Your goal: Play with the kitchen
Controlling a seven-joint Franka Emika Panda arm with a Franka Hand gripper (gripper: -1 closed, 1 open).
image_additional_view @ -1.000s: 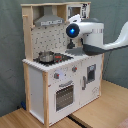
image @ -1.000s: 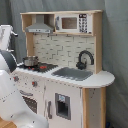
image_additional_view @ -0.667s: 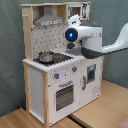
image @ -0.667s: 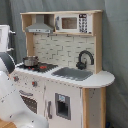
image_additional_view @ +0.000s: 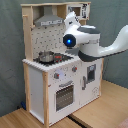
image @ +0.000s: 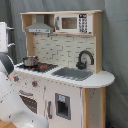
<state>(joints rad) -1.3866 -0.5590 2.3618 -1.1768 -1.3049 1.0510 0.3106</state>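
The toy kitchen (image: 100, 79) (image_additional_view: 37, 82) is white and light wood, with a grey hood (image: 41, 26), a tiled back wall, a sink (image: 73, 73) and a black faucet (image: 85, 57). A small metal pot (image: 30, 61) (image_additional_view: 46, 56) sits on the stove. In the second exterior view my white arm reaches in from the right, with a blue light (image_additional_view: 68, 40) on its wrist. The gripper (image_additional_view: 71, 19) points sideways in front of the kitchen's upper shelf, holding nothing that I can see. In the first exterior view only arm parts show at the left edge.
A toy microwave (image: 72, 22) sits in the top shelf. Knobs and the oven door (image_additional_view: 64, 95) face the front. The kitchen stands on a wooden table (image_additional_view: 102, 107) before a grey curtain. My arm's base link (image: 12, 107) fills the first exterior view's lower left.
In the second exterior view the wrist with the blue light has sunk a little and drifted left in front of the kitchen. The pot and the kitchen have not moved.
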